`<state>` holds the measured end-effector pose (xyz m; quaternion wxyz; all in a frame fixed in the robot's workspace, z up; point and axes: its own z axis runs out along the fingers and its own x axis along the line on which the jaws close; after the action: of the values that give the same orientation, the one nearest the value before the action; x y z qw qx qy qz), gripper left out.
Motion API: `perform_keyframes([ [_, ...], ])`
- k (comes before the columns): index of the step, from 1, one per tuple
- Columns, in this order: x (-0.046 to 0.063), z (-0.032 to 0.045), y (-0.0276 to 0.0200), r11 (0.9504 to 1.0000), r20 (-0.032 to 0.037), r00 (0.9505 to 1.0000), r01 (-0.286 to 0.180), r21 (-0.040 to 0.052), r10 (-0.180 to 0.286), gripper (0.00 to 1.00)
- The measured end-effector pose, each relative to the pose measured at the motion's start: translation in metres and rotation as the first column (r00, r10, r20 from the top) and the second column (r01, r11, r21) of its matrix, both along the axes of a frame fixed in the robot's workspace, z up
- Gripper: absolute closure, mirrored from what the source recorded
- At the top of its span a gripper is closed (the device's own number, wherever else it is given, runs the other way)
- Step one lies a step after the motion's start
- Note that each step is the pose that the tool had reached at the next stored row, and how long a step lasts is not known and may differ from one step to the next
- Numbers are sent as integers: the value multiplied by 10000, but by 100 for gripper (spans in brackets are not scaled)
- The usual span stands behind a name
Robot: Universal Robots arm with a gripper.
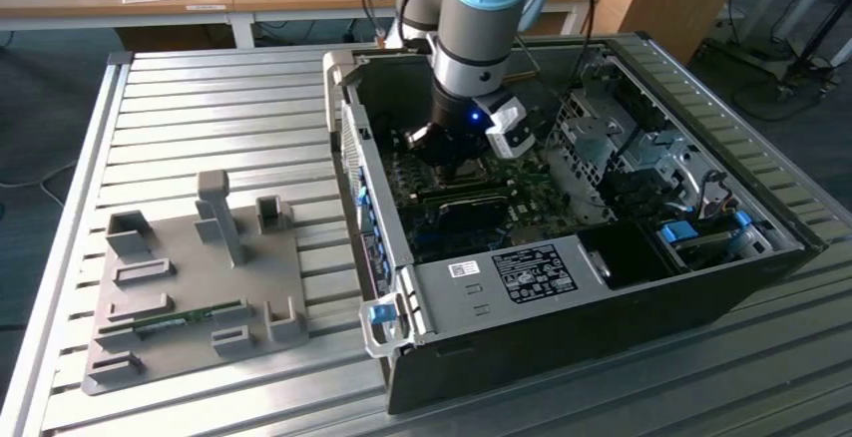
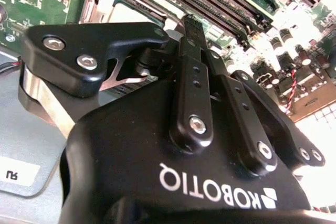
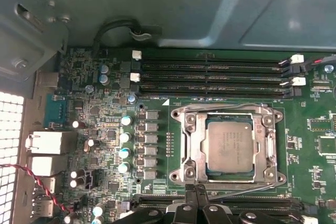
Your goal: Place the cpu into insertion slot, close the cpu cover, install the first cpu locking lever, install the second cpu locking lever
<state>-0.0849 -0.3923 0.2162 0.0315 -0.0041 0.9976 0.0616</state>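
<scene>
The cpu (image 3: 229, 144), a flat silver-grey square, lies seated in the insertion slot (image 3: 210, 170) on the green motherboard (image 3: 105, 145), level with the socket and square to its sides. The cpu cover (image 3: 229, 149), a silver metal frame with a square cut-out, lies flat down around the chip, so the chip's top shows through the opening. Thin wire locking levers run along two edges of the frame; one lever (image 3: 247, 188) lies along the edge nearest the fingers. Whether it is hooked under its catch is too fine to tell.

The gripper (image 3: 196, 188) sits just beside that near edge of the socket, its black fingers (image 3: 189, 195) drawn narrowly together with nothing visibly between them. In the second wrist view the fingers (image 2: 191, 51) likewise meet at a slim tip pointing at the board. That narrow shape likely suits pressing a thin lever rather than carrying a part.

In the exterior view the arm (image 1: 476, 28) reaches straight down into an open computer case (image 1: 600, 297) lying on a slatted metal worktop (image 1: 200, 118). A grey parts holder (image 1: 200, 287) rests well apart, toward the exterior view's left.
</scene>
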Motion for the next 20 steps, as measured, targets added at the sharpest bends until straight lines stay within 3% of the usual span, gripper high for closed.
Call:
perform_keyframes([
  [20,-36,-93,0,10000,34,10000,0,2,0,89],
])
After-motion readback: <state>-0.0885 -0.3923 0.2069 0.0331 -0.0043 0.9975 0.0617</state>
